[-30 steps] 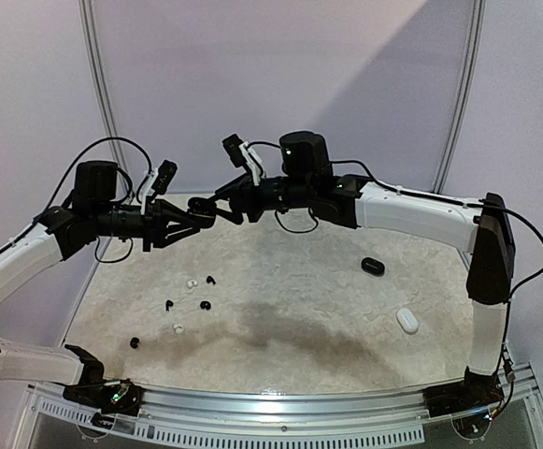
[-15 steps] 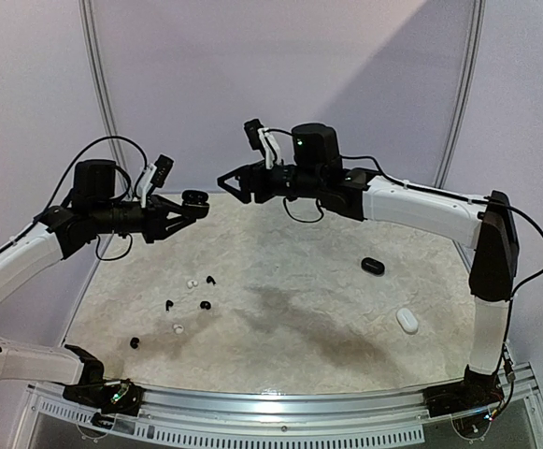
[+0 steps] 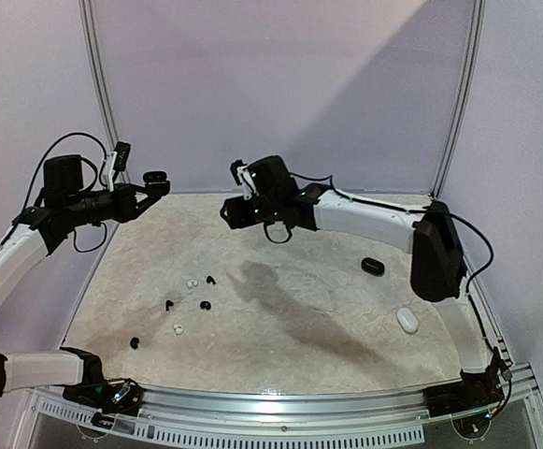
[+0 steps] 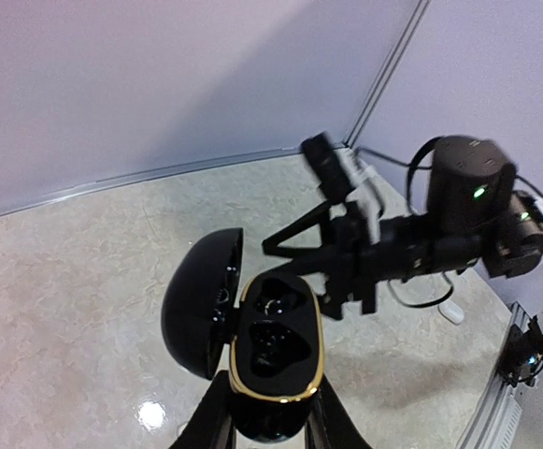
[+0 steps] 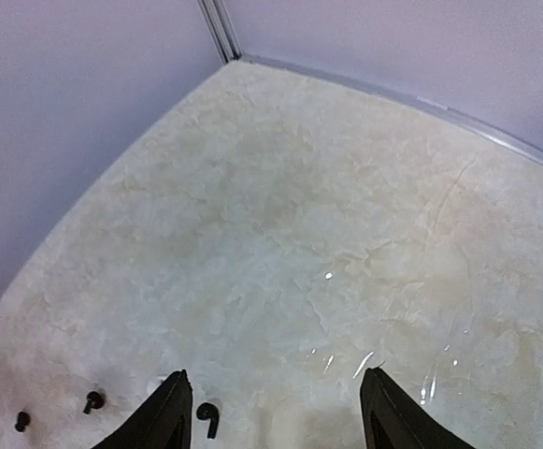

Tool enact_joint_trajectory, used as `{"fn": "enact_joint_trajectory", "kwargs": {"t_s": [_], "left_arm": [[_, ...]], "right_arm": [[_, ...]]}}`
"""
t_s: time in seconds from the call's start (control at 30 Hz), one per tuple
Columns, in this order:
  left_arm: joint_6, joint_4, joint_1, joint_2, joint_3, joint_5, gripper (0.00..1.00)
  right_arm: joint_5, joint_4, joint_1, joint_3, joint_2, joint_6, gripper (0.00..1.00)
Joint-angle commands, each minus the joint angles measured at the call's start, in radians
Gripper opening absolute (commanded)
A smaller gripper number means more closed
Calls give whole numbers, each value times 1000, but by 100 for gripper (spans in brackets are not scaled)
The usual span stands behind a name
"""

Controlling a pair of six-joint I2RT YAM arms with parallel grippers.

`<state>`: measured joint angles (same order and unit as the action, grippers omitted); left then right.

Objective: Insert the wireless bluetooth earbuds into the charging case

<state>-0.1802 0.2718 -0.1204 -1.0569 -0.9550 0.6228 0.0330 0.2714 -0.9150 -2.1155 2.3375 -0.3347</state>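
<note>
Nearest the arm bases, well below the open charging case [image 3: 155, 177] and on its near side: six loose earbuds [image 3: 205, 305] scattered over the left half of the table [image 3: 308, 355]. Four are black and two white, none touching each other and none gripped. Far right of the open charging case, also on the table: a white case [image 3: 407, 321], then a closed black case [image 3: 372, 266] a bit farther back. Both are shut and nothing touches them.

Up off the table at the far left, the left gripper [image 4: 273, 426] is pinched narrow on the base of the open charging case, one finger on each side. The lid [image 4: 201, 304] hangs open to the side, and the gold-rimmed wells face back toward the left wrist camera. My read: the case is held out as a steady receiver so the other arm can seat buds. The wells are glossy black, so I can't tell if a bud already sits in one.

The right gripper [image 5: 276, 374] is to the right of the open charging case, clearly apart from it and a little lower. Its jaws are part open with nothing between them. Its wrist view looks down at the table, with a few black buds at the bottom edge. One shows beside one of its fingers [image 5: 164, 416] but lies down on the table, no contact. So the earbuds are below and nearer than this gripper, which looks free for a pick.

Farthest back, behind the open charging case: a plain lilac wall [image 3: 280, 84].
</note>
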Motion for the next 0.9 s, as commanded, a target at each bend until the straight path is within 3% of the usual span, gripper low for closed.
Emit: {"fn": "enact_joint_trajectory", "kwargs": {"t_s": [0.0,0.17,0.47,0.87], "left_arm": [[-4,-14,14,58,63,14,0],[-42,-99,13,67,103,47,0],[-61,-90,14,75,115,72,0],[-59,-102,14,75,120,63,0]], "right_arm": [[56,111,-69,-129,159,10,63],[86,70,-114,-190,279,82,66],[118,48,-131,-247,405,138,65],[158,71,-164,-261,461,252,43]]}}
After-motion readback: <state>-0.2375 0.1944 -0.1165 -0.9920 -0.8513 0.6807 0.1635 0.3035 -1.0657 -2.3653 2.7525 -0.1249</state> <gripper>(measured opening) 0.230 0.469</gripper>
